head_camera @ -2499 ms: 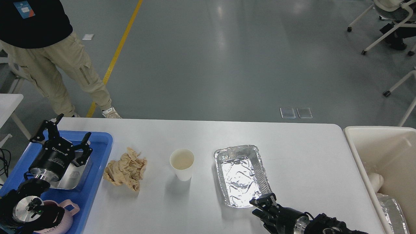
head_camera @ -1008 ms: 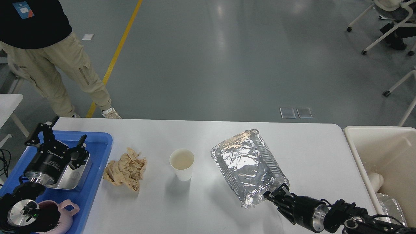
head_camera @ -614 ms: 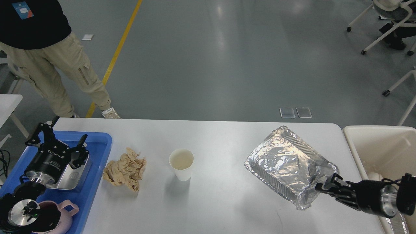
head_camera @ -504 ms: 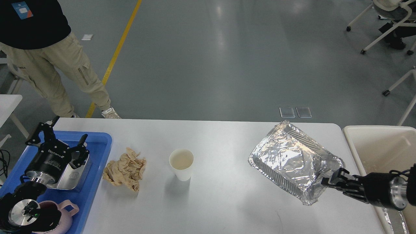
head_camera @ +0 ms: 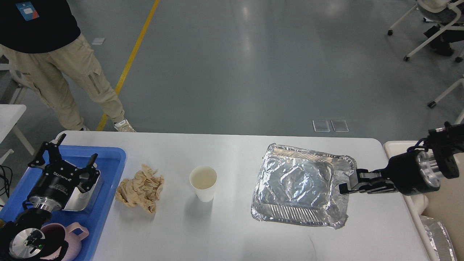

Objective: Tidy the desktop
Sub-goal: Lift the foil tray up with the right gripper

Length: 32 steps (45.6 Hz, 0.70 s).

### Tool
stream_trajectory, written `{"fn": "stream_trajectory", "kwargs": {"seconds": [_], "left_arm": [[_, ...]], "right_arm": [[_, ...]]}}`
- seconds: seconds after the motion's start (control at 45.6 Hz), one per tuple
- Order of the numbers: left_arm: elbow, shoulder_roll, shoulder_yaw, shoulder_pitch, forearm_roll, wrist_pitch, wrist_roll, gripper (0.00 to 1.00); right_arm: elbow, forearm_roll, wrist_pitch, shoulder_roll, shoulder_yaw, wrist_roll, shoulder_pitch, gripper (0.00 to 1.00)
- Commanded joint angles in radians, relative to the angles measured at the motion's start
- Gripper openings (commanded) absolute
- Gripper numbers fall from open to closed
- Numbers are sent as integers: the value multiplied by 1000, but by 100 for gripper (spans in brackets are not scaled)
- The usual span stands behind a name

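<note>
cup [head_camera: 203, 183] between napkin [head_camera: 140, 188] left, foil pan [head_camera: 299, 188] right

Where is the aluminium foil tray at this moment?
In the head view, the foil tray is over the right part of the desktop, held at its right edge by the right claw, between the paper cup and the beige bin.

A crumpled brown paper napkin [head_camera: 140, 188] is seen beside a white paper cup [head_camera: 203, 182]. A foil tray [head_camera: 301, 190] is tilted at the right. A pink mug [head_camera: 63, 239] is kept in the blue tray [head_camera: 108, 181]; a beige bin [head_camera: 435, 203] is placed rightmost.
</note>
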Motion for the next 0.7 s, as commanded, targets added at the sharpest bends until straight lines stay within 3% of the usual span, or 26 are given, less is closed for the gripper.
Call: {"fn": "stream_trajectory", "kwargs": {"seconds": [0.0, 0.088, 0.219, 0.46, 0.68], "left_arm": [[0, 4, -1, 2, 0, 0, -3, 97], [0, 6, -3, 2, 2, 0, -3, 97], [0, 7, -3, 2, 0, 0, -12, 97], [0, 7, -18, 15, 0, 0, -17, 97], [0, 7, -27, 15, 0, 0, -18, 97]], "right_arm": [[-1, 4, 15, 63, -60, -78, 9, 0], [4, 11, 15, 100, -61, -132, 12, 0], [-4, 65, 11, 143, -70, -169, 44, 0], [-91, 31, 20, 149, -81, -164, 72, 0], [-134, -131, 49, 175, -118, -176, 64, 0]]}}
